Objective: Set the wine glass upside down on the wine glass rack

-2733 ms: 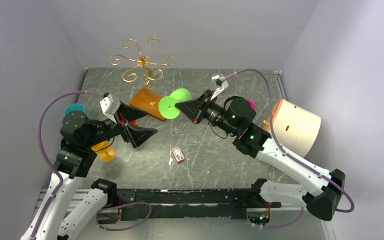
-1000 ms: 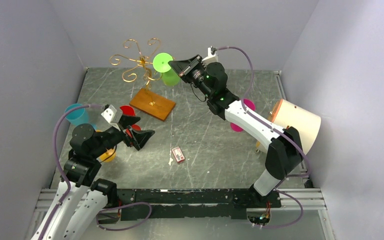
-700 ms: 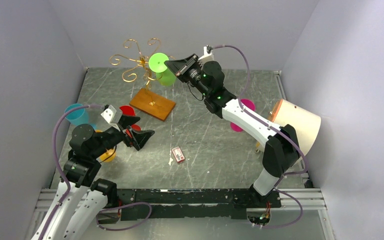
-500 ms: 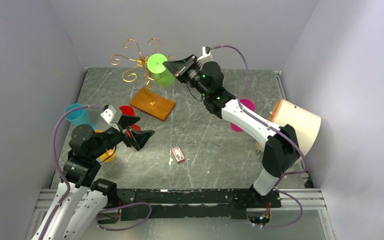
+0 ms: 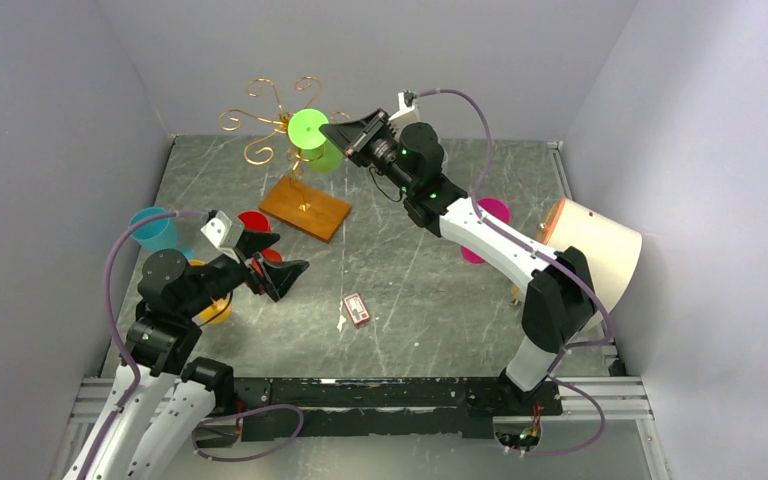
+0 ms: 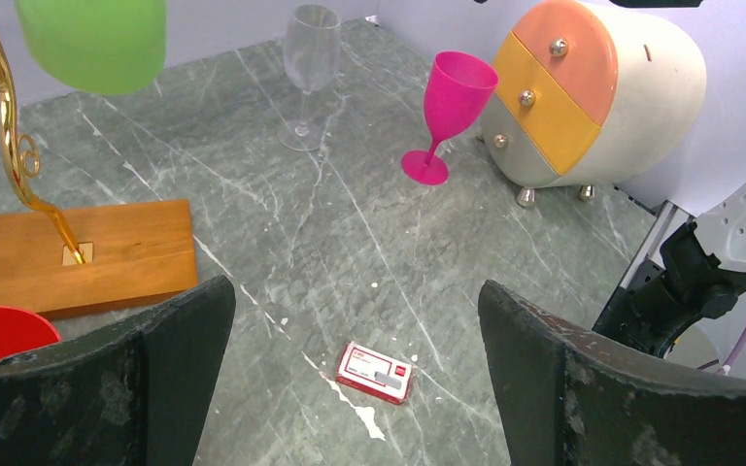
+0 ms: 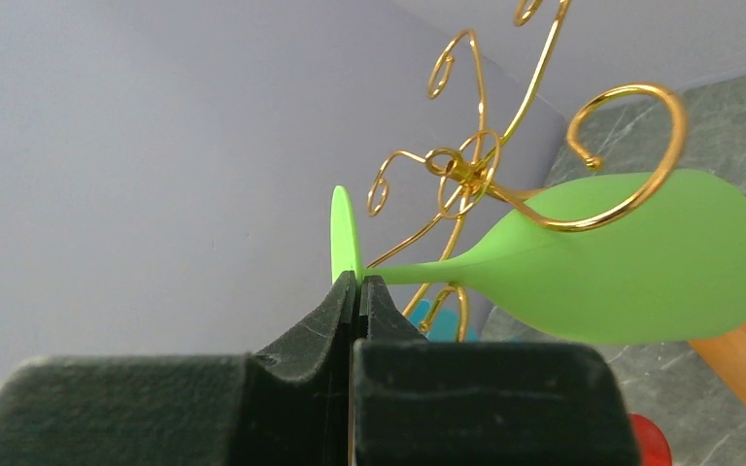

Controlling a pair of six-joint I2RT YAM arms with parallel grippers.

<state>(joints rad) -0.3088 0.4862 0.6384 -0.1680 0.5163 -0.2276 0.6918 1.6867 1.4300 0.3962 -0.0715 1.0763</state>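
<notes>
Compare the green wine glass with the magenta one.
The lime green plastic wine glass hangs tilted in the air; the magenta plastic wine glass stands upright on the table. The right pincer grips the green glass's stem; nothing holds the magenta one. Both are stemmed.

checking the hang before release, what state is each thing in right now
green glass: tilted, foot up, gripped by the stem, at a rack curl
right end effector: shut on the stem
left end effector: open, empty
rack: upright on its wooden base
pink glass: standing upright
clear glass: standing upright
cabinet: drawers shut
</notes>
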